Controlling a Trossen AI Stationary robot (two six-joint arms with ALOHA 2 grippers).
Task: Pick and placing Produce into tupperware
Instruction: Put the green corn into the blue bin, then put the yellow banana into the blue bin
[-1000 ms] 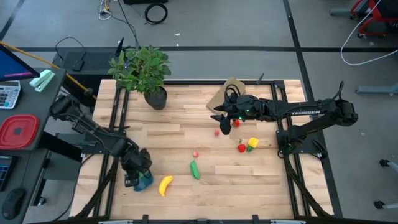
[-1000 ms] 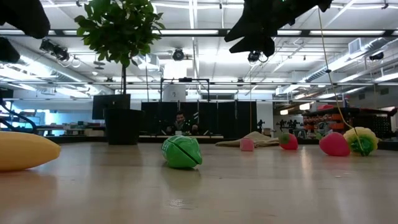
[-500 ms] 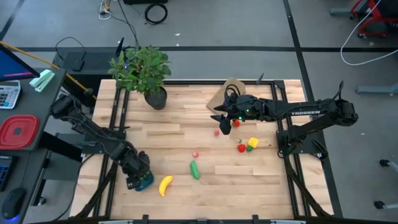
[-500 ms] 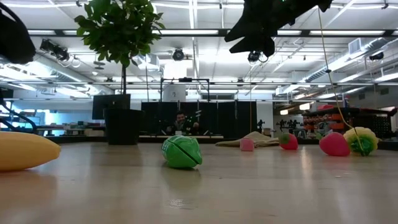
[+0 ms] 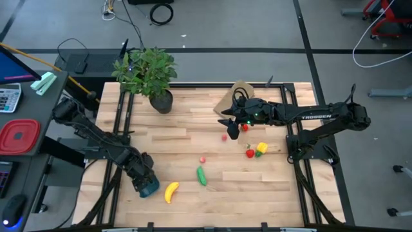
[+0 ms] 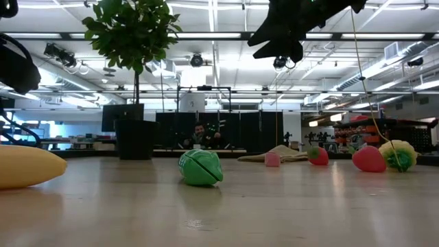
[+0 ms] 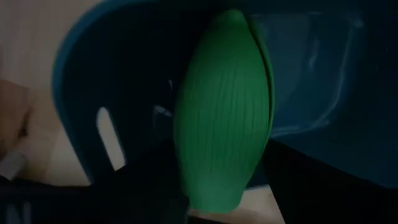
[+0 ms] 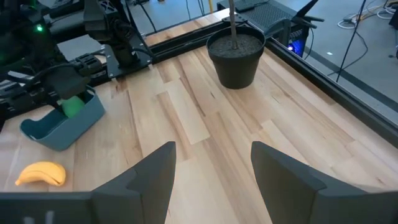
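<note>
Directly over the tub [image 7: 323, 93], the left gripper [image 5: 143, 178] has its jaws spread around a green piece [image 7: 224, 106], long axis pointing down into it.

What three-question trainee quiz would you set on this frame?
1. True or false: the yellow plastic toy banana lies inside the small blue rectangular plastic tub.
2. Which end effector is over the blue tub, with a green ridged toy vegetable at it? A) left end effector B) right C) neither
3. Fill in: the right end effector, up over the far side of the wooden table, is ___ (open/shut) and holds nothing.

Key: 1 false, the banana lies on the table beside the tub. 2 A. 3 open.
</note>
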